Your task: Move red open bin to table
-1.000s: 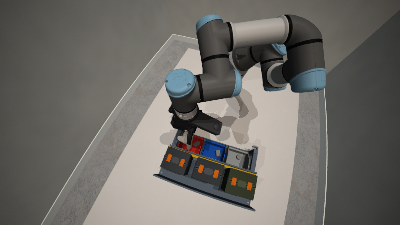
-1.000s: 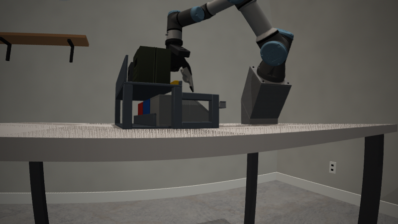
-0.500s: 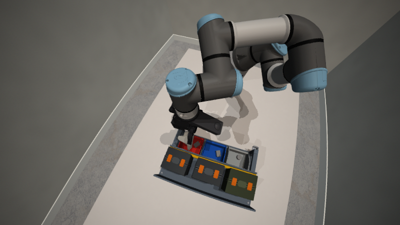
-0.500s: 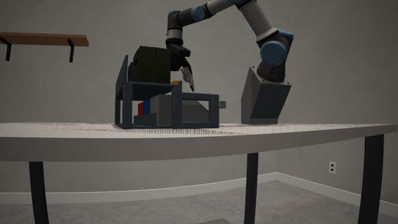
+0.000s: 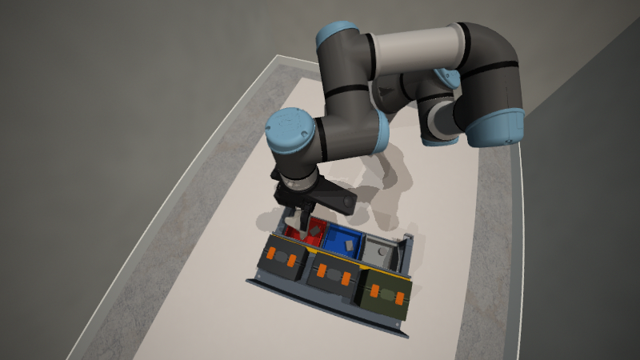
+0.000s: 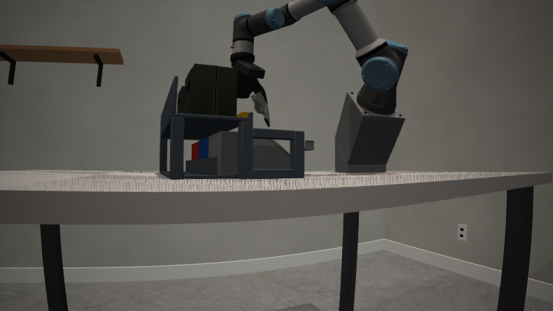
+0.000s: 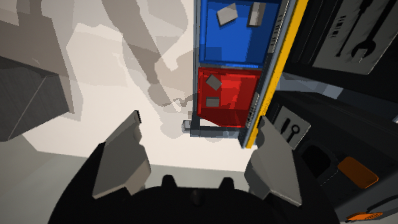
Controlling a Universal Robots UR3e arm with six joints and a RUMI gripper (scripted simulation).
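The pale-topped table point(image 5: 192, 313) point(image 6: 231, 206) carries the grey shelf unit point(image 5: 326, 306) point(image 6: 245, 151); the arm's angled pedestal point(image 6: 371, 143) stands nearby

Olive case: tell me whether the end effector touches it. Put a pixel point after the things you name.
Apart. The top view shows a wide gap between the end effector point(image 5: 303, 230) point(image 6: 267, 122) point(image 7: 200, 117) and the olive case point(image 5: 386, 305) point(image 6: 211, 90).

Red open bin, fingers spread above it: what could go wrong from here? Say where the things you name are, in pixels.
The red open bin point(image 5: 320, 239) point(image 7: 232, 92) point(image 6: 194, 151) sits snug beside the blue bin point(image 5: 341, 239) point(image 7: 235, 42) point(image 6: 203, 148), so a closing finger might catch or drag that neighbour.

The gripper point(image 5: 298, 228) point(image 7: 199, 113) is open close to the shelf's yellow strip point(image 5: 380, 263) point(image 7: 281, 72) point(image 6: 242, 115); a straight descent could bump it.

Gray parts point(image 5: 314, 230) point(image 7: 213, 82) lie loose inside, so tilting the bin during the lift may spill them.
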